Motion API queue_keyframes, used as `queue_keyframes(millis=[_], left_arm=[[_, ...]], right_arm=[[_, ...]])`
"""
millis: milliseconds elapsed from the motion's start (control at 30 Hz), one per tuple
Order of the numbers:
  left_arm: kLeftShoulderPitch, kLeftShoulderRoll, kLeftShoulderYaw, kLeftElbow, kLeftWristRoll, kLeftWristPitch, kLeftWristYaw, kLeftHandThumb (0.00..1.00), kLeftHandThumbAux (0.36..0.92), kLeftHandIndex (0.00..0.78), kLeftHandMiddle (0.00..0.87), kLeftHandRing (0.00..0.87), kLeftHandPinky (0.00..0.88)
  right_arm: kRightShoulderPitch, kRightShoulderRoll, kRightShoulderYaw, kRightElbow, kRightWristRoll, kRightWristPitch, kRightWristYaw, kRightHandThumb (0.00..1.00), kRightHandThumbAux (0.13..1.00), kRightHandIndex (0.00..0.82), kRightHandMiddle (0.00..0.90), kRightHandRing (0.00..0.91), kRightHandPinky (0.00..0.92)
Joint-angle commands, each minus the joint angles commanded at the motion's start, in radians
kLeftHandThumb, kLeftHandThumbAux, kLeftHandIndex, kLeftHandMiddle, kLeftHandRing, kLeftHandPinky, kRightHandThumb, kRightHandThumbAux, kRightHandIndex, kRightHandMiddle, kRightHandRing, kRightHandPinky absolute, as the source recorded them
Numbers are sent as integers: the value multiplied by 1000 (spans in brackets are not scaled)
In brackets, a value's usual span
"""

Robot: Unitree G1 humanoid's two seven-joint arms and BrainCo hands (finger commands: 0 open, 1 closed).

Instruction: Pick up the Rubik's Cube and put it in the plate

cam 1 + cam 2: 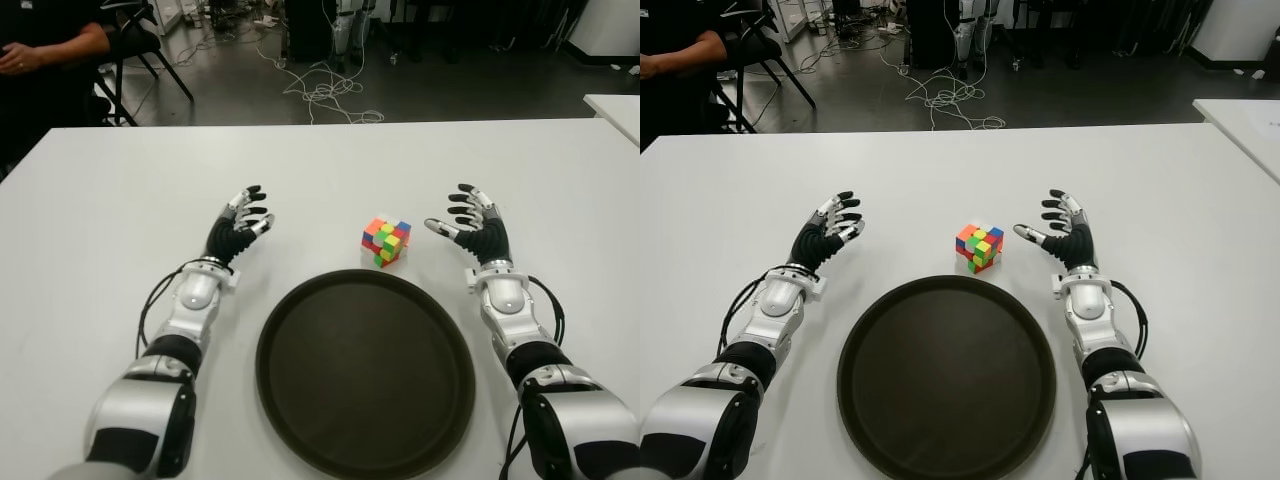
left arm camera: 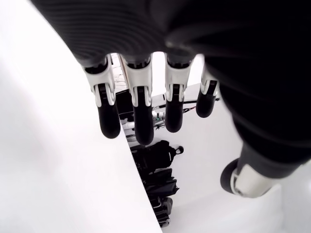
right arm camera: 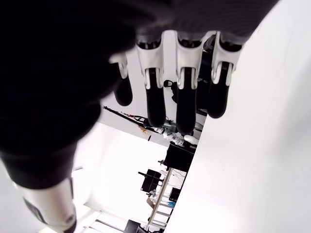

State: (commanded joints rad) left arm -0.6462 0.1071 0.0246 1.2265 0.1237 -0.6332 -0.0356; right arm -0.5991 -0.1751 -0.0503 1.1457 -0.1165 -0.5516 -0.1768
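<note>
Both hands palm-in, fingers spread, empty: left hand [image 1: 238, 229], right hand [image 1: 478, 228] flanking Rubik's Cube [image 1: 386, 241].

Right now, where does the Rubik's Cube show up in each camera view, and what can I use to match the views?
Left eye view: the Rubik's Cube sits on the white table, just beyond the far rim of the dark plate.
Right eye view: same spot, nearer the picture's centre.
Left wrist view: not in it.
Right wrist view: not in it.
Shared landmark: only the white table; the plate matches the two eye views.
</note>
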Motion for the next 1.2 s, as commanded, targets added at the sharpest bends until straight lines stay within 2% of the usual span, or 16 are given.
queue_keyframes(millis=[667,1200], left_arm=[[-1,1,-8,2,7,-14,13,94,661,134,184,201,207],[-1,1,-6,3,4,-10,12,85,636,123,173,192,200]], right_arm=[[-3,1,2,1,-5,-2,-11,16,746,198,289,302,308],[-6,5,-9,4,13,7,5,27,769,198,294,308,310]])
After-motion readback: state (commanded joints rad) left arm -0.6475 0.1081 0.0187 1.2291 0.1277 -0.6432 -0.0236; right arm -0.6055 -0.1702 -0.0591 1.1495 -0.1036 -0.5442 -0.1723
